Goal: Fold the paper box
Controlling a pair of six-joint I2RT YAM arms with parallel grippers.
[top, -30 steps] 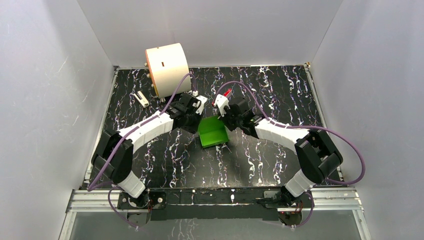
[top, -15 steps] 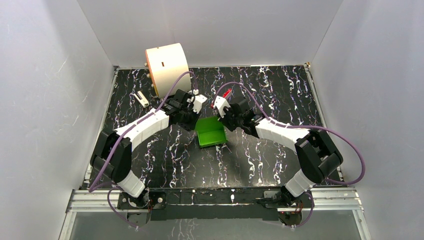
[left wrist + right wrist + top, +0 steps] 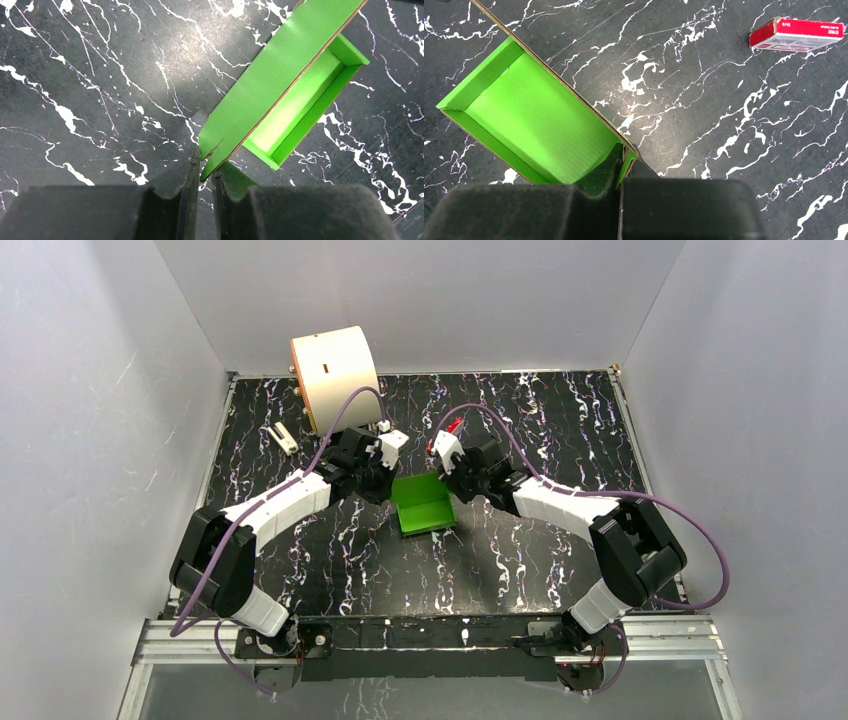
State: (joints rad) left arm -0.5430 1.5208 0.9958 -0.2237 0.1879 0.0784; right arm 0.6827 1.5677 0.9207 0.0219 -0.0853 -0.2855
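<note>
The paper box (image 3: 422,505) is bright green card, an open tray with raised walls, lying mid-table between both arms. In the left wrist view its tall flap (image 3: 270,85) stands on edge. My left gripper (image 3: 205,167) has its jaws almost together, and the flap's notched corner is between their tips, not yet pinched. From above, that gripper (image 3: 394,478) sits at the box's far left corner. My right gripper (image 3: 621,155) is shut on the box's corner wall (image 3: 628,159), one finger inside the tray (image 3: 539,120) and one outside. From above it (image 3: 441,476) is at the far right corner.
A large cream cylinder (image 3: 335,375) lies at the back left, close behind the left arm. A small red block (image 3: 796,35) lies just beyond the right gripper (image 3: 453,426). A small white object (image 3: 283,438) rests near the left wall. Grey walls enclose the table.
My left jaws have narrowed around the flap's corner and the left wrist has shifted slightly left. The box's left flap now stands more upright. The right gripper has held its grip.
</note>
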